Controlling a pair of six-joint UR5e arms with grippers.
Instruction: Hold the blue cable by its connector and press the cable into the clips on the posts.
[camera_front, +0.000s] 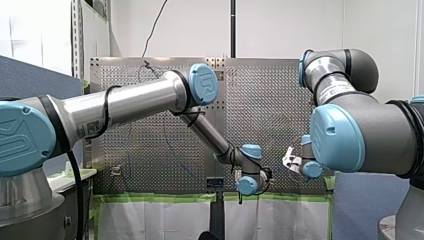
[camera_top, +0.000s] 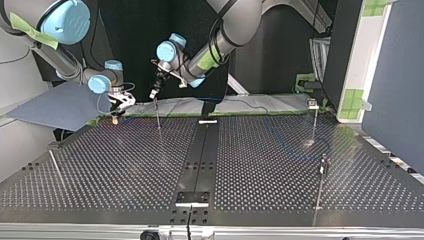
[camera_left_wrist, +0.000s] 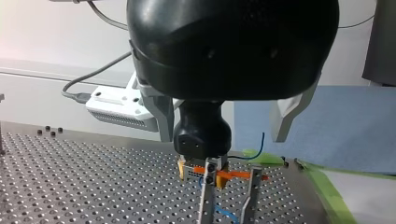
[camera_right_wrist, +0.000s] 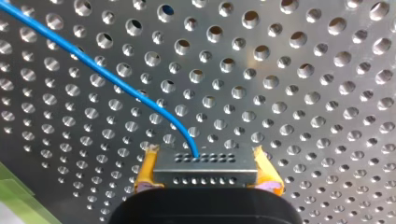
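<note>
Right gripper: closed on the connector, with yellow pads at either end of it. It is held at the far edge of the surface, towards the left corner in the top view.
Connector: a grey block with rows of holes, clamped between the pads and held above the surface at about post-top height.
Blue cable: emerges from the connector's face and runs away from the gripper over the surface.
Left gripper: open, its metal fingers set wide apart with nothing gripped. It is positioned beside the right gripper, nearer the middle of the far edge.
Posts: two are seen upright just by the connector, with an orange clip at their tops. Whether the cable is seated in the clip cannot be told.
</note>
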